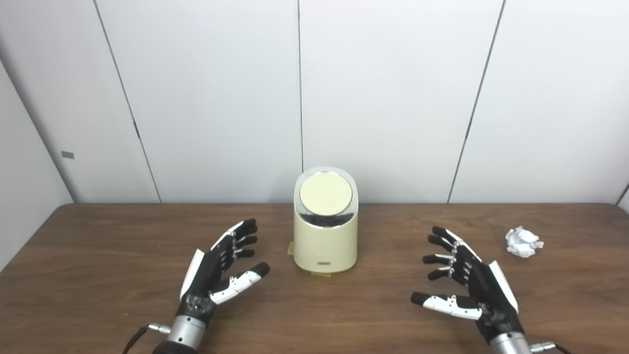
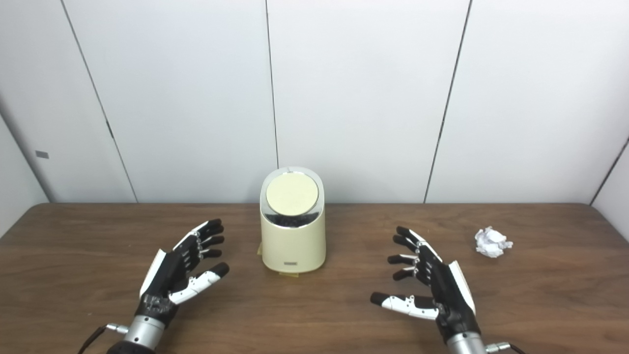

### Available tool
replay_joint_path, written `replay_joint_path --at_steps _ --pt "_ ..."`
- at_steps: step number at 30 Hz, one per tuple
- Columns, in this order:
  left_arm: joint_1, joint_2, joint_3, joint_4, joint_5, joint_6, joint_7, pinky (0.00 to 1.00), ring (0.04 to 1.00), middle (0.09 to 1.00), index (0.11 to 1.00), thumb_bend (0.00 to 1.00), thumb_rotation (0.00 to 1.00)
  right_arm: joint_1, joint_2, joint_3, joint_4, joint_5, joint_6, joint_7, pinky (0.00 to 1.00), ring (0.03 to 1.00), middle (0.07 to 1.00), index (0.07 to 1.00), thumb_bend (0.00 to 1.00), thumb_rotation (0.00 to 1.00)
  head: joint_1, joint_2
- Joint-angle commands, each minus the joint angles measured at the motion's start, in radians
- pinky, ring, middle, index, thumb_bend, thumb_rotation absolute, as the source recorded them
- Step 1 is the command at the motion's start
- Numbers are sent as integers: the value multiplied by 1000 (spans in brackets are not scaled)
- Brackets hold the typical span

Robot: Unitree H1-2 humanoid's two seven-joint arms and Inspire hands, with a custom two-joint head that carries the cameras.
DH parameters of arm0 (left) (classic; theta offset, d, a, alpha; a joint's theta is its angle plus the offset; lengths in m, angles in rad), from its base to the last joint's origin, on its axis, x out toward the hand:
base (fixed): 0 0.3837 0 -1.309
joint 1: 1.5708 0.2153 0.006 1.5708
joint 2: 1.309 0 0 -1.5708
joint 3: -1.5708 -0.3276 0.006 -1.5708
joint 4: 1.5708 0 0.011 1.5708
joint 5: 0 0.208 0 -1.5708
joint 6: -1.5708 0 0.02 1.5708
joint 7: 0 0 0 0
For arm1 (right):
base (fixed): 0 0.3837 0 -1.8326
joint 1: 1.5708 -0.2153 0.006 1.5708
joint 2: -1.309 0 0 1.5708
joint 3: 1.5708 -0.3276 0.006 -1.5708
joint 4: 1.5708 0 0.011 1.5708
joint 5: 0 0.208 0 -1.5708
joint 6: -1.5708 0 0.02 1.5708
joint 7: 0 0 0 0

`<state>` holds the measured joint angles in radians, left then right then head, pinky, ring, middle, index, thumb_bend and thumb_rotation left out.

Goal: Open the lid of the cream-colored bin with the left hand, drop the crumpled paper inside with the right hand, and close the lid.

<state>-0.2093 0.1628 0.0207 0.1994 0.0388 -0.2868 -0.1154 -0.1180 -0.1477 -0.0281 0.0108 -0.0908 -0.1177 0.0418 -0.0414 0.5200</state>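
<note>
A cream-colored bin (image 1: pixel 325 241) stands upright in the middle of the wooden table, its round lid (image 1: pixel 326 193) down and tilted toward me. A white crumpled paper ball (image 1: pixel 523 241) lies on the table at the right. My left hand (image 1: pixel 221 268) is open and empty, resting low to the left of the bin. My right hand (image 1: pixel 464 282) is open and empty, to the right of the bin and left of the paper. Neither hand touches anything.
The brown wooden table (image 1: pixel 98 255) runs the full width of the view. White wall panels (image 1: pixel 221 98) stand right behind its far edge. A small yellowish tab (image 1: pixel 291 250) shows at the bin's base.
</note>
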Motion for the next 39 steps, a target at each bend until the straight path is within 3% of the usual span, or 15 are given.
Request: replay_joint_path --at_steps 1,17,23,30,39 --pt "-7 0 3 -5 -16 -18 6 756 838 872 901 843 443 -22 -1 -2 -22 5 -29 -6 541 692 843 864 812 132 -2 1" --pt "-9 0 0 -3 2 -13 15 756 837 869 896 849 449 -25 -1 2 -16 3 -31 -7 533 691 841 857 823 138 -3 -1" --pt "-44 -37 -11 -91 115 57 93 811 850 865 890 811 419 -32 -6 4 6 6 -47 -1 532 689 843 858 831 160 -5 -12" --pt "-164 -29 -32 -105 223 104 132 762 856 882 911 825 438 -37 -3 6 23 11 -60 -1 531 692 846 860 829 149 -2 -24" --pt "-309 -27 -50 -76 262 158 147 743 891 888 911 825 353 -38 2 12 25 7 -60 -4 550 700 845 860 835 149 -7 -30"
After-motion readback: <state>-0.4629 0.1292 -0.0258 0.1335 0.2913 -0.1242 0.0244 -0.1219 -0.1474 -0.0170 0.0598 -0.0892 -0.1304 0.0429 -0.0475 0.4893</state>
